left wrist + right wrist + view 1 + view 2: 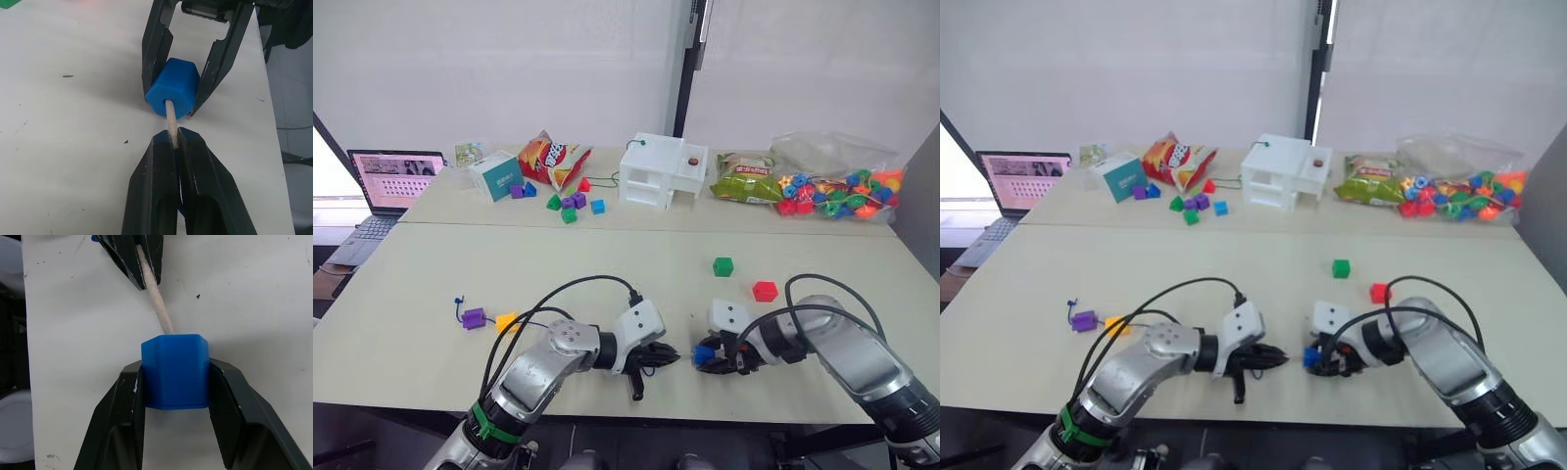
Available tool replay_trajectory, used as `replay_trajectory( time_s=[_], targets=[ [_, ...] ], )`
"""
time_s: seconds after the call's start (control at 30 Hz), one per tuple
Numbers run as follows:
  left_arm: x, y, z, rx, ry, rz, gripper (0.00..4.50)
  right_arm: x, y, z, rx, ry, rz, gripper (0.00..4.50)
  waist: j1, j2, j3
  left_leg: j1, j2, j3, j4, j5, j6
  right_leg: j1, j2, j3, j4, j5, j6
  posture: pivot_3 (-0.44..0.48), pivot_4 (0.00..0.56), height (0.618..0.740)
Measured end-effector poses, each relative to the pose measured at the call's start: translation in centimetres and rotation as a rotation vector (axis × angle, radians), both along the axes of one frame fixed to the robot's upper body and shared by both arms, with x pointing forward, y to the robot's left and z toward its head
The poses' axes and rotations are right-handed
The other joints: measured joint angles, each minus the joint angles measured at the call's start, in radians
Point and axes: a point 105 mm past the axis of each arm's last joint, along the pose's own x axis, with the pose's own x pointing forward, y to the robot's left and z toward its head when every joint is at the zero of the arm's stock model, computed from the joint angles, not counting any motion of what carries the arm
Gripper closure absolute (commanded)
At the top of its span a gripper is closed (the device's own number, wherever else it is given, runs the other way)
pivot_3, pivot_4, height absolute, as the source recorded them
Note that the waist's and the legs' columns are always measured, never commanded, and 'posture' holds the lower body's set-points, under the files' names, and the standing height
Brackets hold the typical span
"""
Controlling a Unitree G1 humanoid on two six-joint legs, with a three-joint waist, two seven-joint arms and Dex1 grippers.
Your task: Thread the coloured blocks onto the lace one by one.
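Note:
My right gripper is shut on a blue block just above the table near its front edge. My left gripper is shut on the lace's stiff pale tip, and that tip enters the hole in the blue block. The two grippers face each other closely. A green block and a red block lie on the table beyond my right arm. A purple block and a yellow-orange block sit together at the left on the dark lace.
At the back stand a white drawer unit, a clear bag of colourful beads, snack bags, a teal box and loose small blocks. A laptop sits far left.

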Motion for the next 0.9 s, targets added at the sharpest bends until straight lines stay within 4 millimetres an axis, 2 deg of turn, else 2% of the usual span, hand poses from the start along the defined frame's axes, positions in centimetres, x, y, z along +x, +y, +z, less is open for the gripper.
replay_trajectory(
  time_s=[0.23,0.63,0.77,0.9],
  targets=[
    [0.2,0.2,0.4,0.025,-0.023,0.01,4.5,-0.1,0.3,0.2,-0.05,-0.032,-0.013,3.2,-0.001,0.0,0.0,0.0,0.0,0.0,0.0,0.0,0.0,0.0,0.0,0.0,0.0,0.0,0.0,0.0,0.15,0.74],
    [-0.2,1.9,1.0,-0.01,0.01,0.031,4.5,-0.1,0.7,0.1,-0.04,-0.05,-0.004,3.2,-0.003,0.0,0.0,0.001,0.0,0.0,-0.001,0.0,0.0,-0.001,0.001,0.0,0.0,0.0,0.0,0.0,0.15,0.74],
    [-0.9,1.5,2.2,-0.061,-0.006,-0.001,4.5,0.0,0.6,0.0,-0.036,-0.054,0.003,3.2,-0.003,0.0,0.0,0.002,0.0,0.0,-0.001,0.0,0.0,0.001,0.0,0.0,0.0,0.0,0.0,0.0,0.15,0.74],
    [-1.2,1.2,2.4,-0.074,0.0,-0.018,4.5,0.0,0.7,-0.1,-0.028,-0.054,0.01,3.2,-0.006,0.0,0.0,0.002,0.001,0.0,-0.001,0.0,0.0,0.0,0.001,0.0,0.0,0.0,0.0,0.0,0.15,0.74]
  ],
)
